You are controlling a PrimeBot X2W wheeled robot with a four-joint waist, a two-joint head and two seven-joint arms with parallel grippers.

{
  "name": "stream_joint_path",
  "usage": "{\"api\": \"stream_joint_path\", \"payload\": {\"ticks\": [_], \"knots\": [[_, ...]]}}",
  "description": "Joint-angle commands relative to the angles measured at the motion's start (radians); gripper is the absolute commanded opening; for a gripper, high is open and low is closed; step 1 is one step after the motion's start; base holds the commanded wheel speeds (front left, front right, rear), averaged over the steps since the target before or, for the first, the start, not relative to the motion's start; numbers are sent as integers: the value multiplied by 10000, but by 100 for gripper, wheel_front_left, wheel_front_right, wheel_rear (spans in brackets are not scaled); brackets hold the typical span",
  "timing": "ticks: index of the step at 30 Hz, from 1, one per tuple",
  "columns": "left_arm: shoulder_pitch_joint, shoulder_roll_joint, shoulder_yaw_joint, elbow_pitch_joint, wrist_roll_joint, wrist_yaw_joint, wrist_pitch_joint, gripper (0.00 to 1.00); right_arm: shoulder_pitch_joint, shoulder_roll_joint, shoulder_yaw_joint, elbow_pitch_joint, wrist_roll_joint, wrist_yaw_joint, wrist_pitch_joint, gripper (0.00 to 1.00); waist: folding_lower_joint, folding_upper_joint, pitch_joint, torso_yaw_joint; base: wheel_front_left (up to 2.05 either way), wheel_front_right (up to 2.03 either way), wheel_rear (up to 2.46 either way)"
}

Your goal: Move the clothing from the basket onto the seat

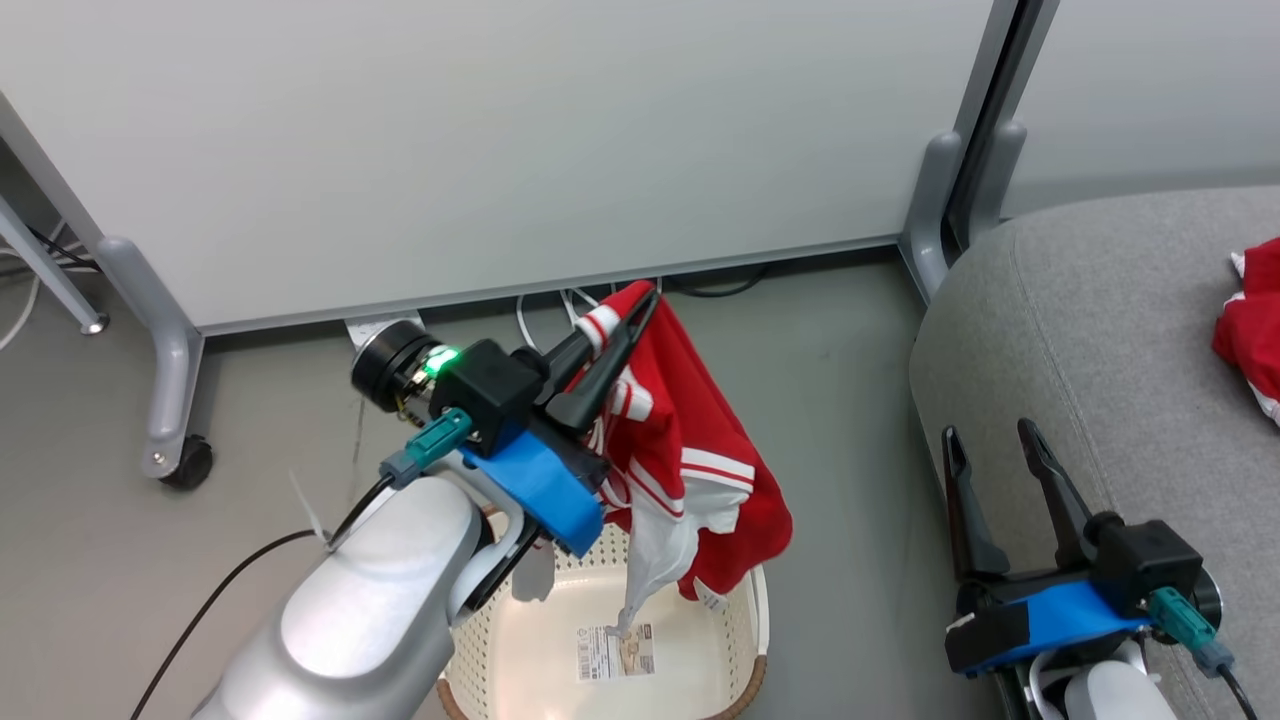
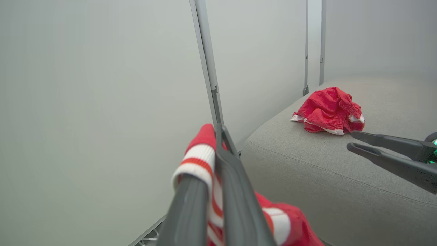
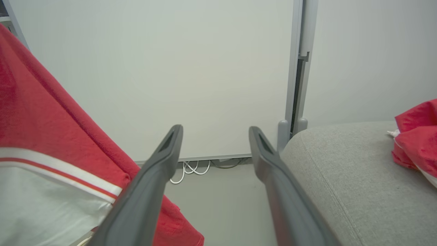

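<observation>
**One garment held above basket, one on seat**

Bright red soft fabric garment with white stripes [image 1: 700, 440] hangs from left gripper [image 1: 640, 305], jaws clamped on its striped band. Its lower end dangles over the oval cream-white perforated plastic basket [image 1: 520, 650]. Second crumpled red garment [image 1: 1250, 330] lies on the large light grey upholstered seat cushion [image 1: 1080, 330]. Right gripper [image 1: 990, 435] sits near the seat's rounded edge, jaws apart, holding nothing.

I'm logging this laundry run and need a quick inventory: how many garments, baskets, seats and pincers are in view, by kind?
red garments: 2, the held garment and the crumpled garment
basket: 1
seat: 1
pincers: 2, left pincer shut on the held garment, right pincer open
total: 6
</observation>
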Motion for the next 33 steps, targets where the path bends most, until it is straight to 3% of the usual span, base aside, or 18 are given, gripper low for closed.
{"api": "stream_joint_path", "payload": {"ticks": [1,19,33], "knots": [[-232,-42,-68,-110,10,-51,53,0,242,46,-29,31,44,-7,-7,100,1,-1,-182,70,0,0,0],[-386,-184,-329,-544,-96,91,254,0,492,26,265,35,89,-7,-7,100,1,-1,-704,149,0,0,0],[-241,-218,-417,-555,-147,184,152,0,-947,-813,2529,214,-18,-7,-7,100,1,-1,-565,186,0,0,0]]}}
